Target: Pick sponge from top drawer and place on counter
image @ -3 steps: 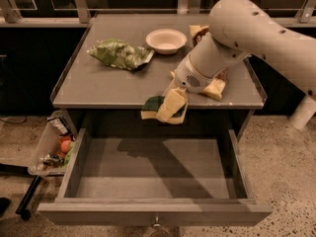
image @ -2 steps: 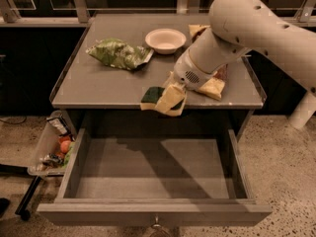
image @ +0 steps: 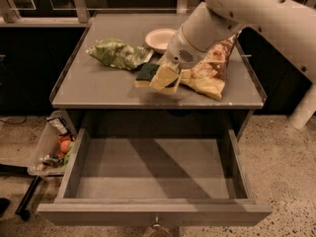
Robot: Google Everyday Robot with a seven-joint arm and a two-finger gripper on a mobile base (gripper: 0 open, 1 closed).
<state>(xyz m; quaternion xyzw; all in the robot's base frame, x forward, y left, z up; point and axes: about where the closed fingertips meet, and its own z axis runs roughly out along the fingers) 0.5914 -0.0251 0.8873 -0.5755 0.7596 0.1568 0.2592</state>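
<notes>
Now the gripper [image: 166,79] is over the front middle of the counter [image: 94,90], its two pale fingers closed on the sponge [image: 146,73], which shows its dark green face upward with yellow foam below. Whether the sponge touches the counter or hangs just above it cannot be told. On the counter's left part lies a green snack bag [image: 118,53]; toward the counter's back stands a white bowl [image: 159,38]; on the counter's right part lies a yellow chip bag [image: 212,73], partly behind the arm. Below the counter's front edge the top drawer [image: 153,212] is pulled out, a small knob [image: 157,224] on its front. Beside the counter's lower left sits a clear bin [image: 44,149] with small items inside
</notes>
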